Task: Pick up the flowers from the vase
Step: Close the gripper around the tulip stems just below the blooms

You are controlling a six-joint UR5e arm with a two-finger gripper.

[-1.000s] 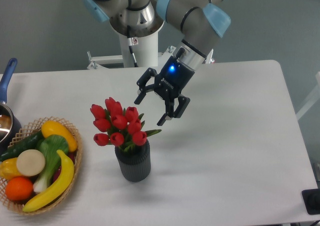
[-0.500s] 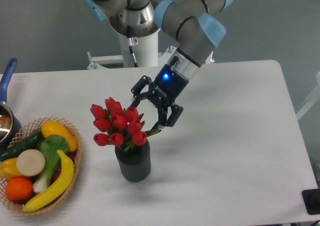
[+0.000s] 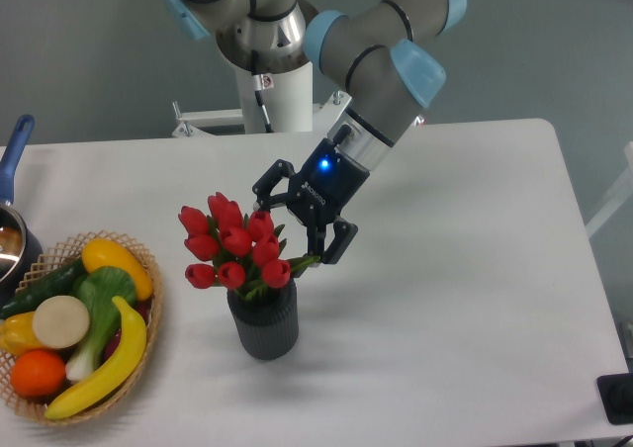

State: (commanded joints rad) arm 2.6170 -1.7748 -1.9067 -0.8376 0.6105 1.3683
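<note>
Flowers sit upright in the vase, front-centre of the surface, just right of the wicker basket w/ fruit + veg. Nothing lifted yet.

End effector – fingers spread wide, holding nothing. It's at the bunch's upper right edge, tilted down-left; far finger is up by the top buds, near finger hangs just right of the green leaf poking out. Contact w/ the buds – can't tell from this angle.

Handling, our read:
- Bunch looks light, prob artificial. Weight is a non-issue.
- Buds are soft/crushable and rounded – a squeeze there likely slips or deforms them, and only catches a few heads.
- Stems look like the stiffer part, but they're almost fully hidden by vase rim + leaves. Only a thin band of green shows above the rim.
- Vase is small, ribbed, prob light too – if stems fit snug it could ride up or tip w/ the pull.

Where we'd grab: low on the bunch, just above the rim, under the buds, jaws straddling the whole cluster so the heads act as a stop. Then pull straight up along the vase axis, slow. Current pose looks too high and offset right for that – we need more drop + a shift left before closing.
</note>
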